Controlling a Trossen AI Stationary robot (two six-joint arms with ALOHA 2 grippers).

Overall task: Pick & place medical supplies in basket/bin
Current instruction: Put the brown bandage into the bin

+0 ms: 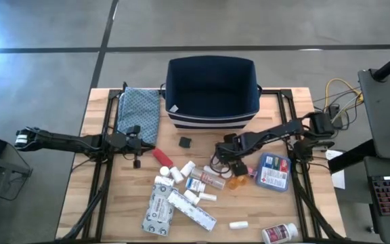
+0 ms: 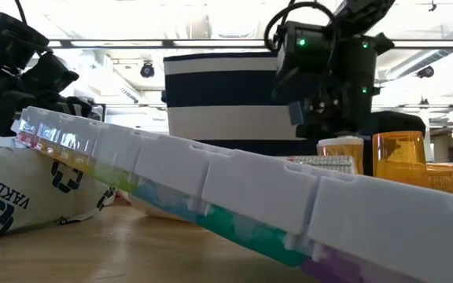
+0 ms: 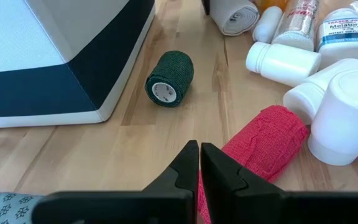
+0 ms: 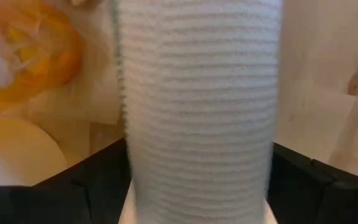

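Observation:
The navy bin stands at the table's far middle. Medical supplies lie in front of it: white bottles, a red wrap roll, a dark green roll, an orange vial, cartons and a blue-and-red packet. My right gripper points down, open, over a white ribbed roll that lies on its side between its two fingers. My left gripper is shut and touches nothing, near the red roll at the table's left. My right gripper comes from above with one finger on each side of the white ribbed roll's round wall. Whether the fingers touch the roll I cannot tell. The roll's underside is hidden.
A folded teal patterned cloth lies left of the bin. A long pill organiser lies near the table's front, close to the low camera. One white bottle lies at the front right. Bare wood shows at the table's left side.

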